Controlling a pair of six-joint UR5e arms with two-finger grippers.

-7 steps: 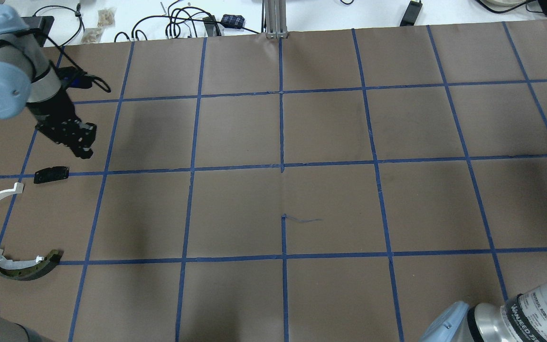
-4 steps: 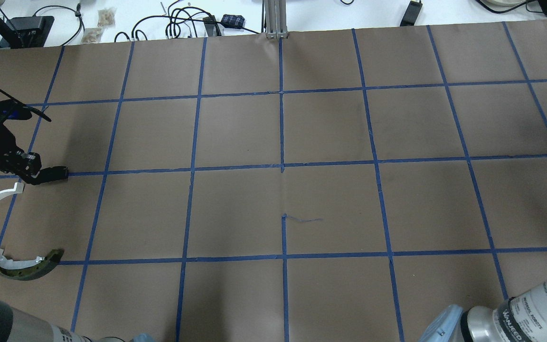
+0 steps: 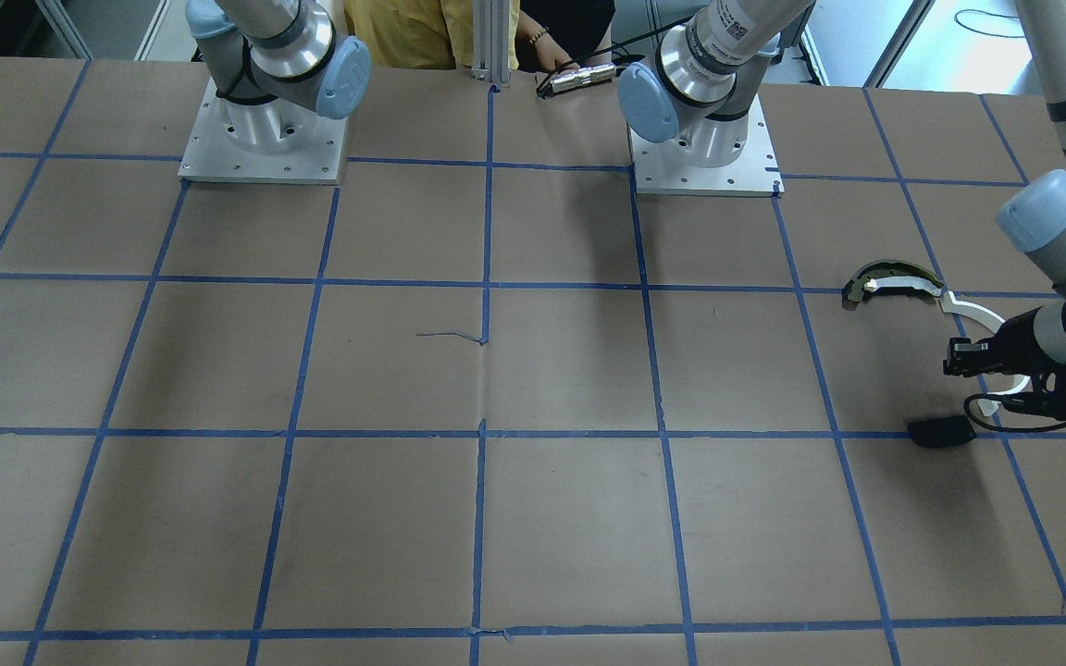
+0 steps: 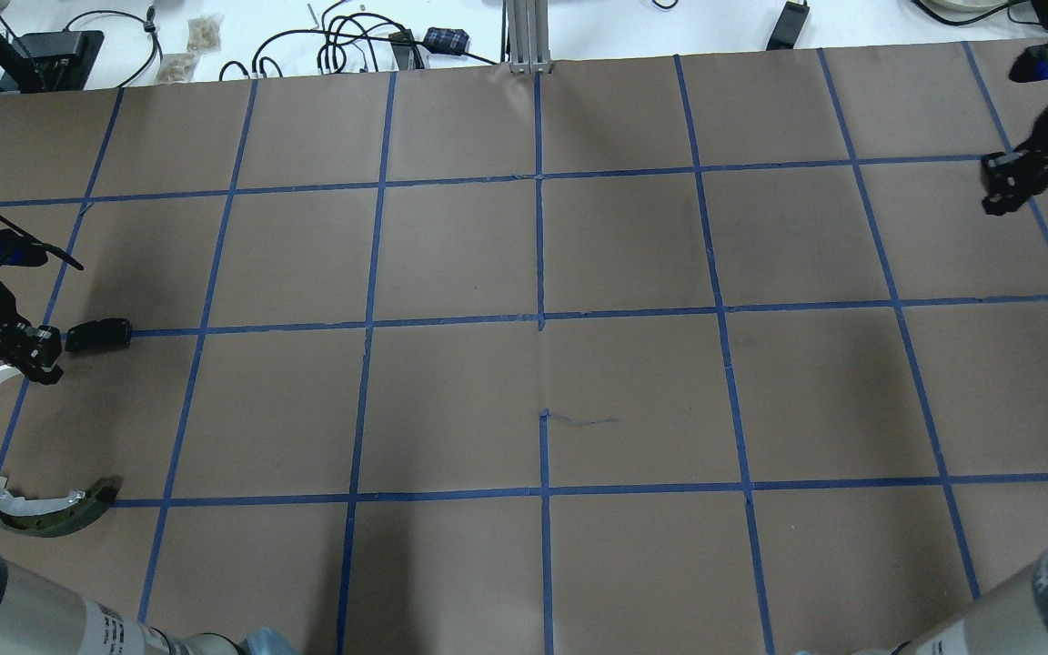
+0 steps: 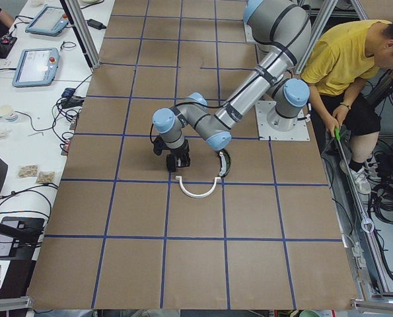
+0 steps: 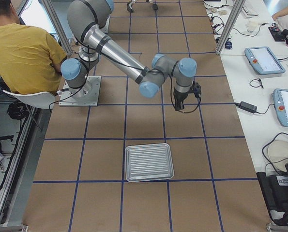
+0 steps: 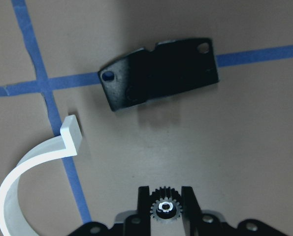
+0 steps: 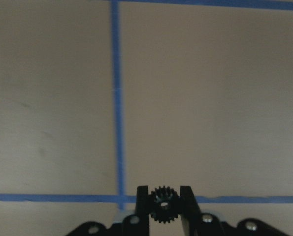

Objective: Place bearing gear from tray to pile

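We log the left gripper [image 7: 166, 192], clamped on a gear [image 7: 164, 208], shifted from plate [image 7: 161, 73] toward arc [image 7: 23, 171]; release looks due. The right gripper [image 8: 164, 191] has come in, pinching a second gear [image 8: 162, 200].

light: bright, even | shadows: soft, diffuse | right wrist view: dimmer, perhaps slightly blurred

The right arm's gripper [image 6: 177, 107] hung pointing down over the blue-taped brown table [image 6: 100, 159], well apart from a ribbed metal tray [image 6: 149, 162].
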